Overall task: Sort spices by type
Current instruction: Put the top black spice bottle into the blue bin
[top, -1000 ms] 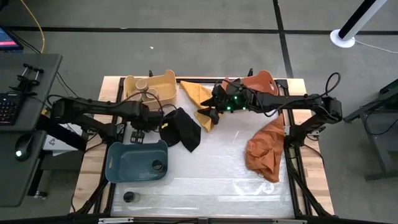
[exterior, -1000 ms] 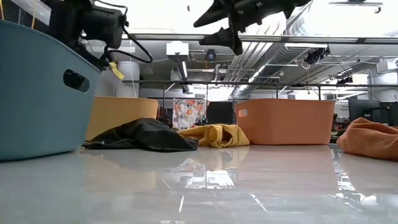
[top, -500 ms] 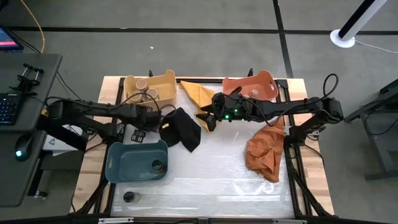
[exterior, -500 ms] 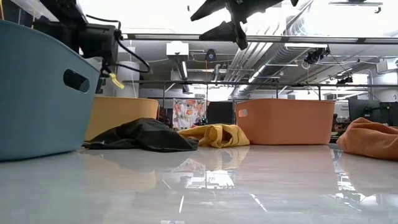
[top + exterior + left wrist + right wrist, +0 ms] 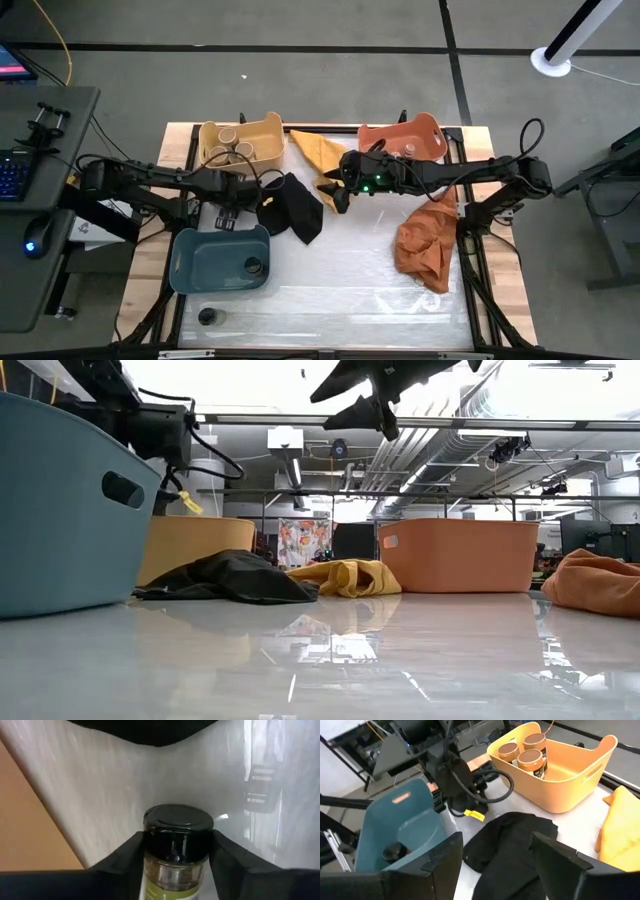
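Jars, sorted so far as I can see from my station: three tan-topped jars (image 5: 232, 148) standing together in the yellow bin (image 5: 268, 135) at the table's far left; one black-topped jar (image 5: 254, 266) in the blue bin (image 5: 200, 262) at the near left; another dark-topped jar (image 5: 207, 317) alone on the table (image 5: 340, 280) in front of the blue bin; one small jar (image 5: 408, 149) in the orange bin (image 5: 425, 130) at the far right.

Left gripper (image 5: 176, 851): between the yellow and blue bins, low over the table, fingers (image 5: 122, 857) pressed on both sides of a black-lidded jar (image 5: 176, 847) with greenish-brown contents, which I hold upright.

Right gripper (image 5: 338, 196): raised over the middle of the table near the yellow cloth (image 5: 318, 152), fingers (image 5: 442, 857) spread apart, nothing between them.

Cloths: black cloth (image 5: 292, 208) crumpled beside the left gripper; yellow cloth between the yellow and orange bins; orange cloth (image 5: 426, 240) heaped at the right side of the table.
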Robot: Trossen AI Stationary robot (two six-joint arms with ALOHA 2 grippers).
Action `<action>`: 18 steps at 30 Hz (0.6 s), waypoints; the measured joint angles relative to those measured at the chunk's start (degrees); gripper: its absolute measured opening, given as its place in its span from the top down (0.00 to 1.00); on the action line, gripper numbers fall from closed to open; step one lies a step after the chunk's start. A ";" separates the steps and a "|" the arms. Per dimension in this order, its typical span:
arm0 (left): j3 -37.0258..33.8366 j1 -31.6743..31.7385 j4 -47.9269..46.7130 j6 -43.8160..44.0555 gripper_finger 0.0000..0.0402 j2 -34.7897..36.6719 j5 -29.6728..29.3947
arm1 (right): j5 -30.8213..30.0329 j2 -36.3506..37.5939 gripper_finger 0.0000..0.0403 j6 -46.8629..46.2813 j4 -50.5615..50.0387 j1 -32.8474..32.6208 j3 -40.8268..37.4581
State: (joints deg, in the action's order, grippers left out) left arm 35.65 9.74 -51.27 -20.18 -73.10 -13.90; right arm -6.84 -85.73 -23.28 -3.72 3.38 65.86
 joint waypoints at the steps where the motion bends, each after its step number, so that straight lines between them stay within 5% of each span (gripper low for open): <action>1: 0.22 0.00 -0.11 0.06 0.65 0.00 -0.04 | 0.01 0.00 0.44 0.33 -0.27 0.00 -0.01; 12: 20.19 2.73 -7.01 12.03 0.70 7.04 -1.70 | 0.29 0.00 0.44 2.85 -0.55 0.61 -0.01; 18: 27.56 -1.62 -4.21 35.58 0.86 19.73 3.75 | 3.12 0.00 0.44 2.93 -0.83 2.13 -0.01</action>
State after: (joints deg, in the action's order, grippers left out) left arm 63.21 8.12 -55.48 15.40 -53.37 -10.14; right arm -3.72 -85.73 -20.34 -4.55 5.51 65.85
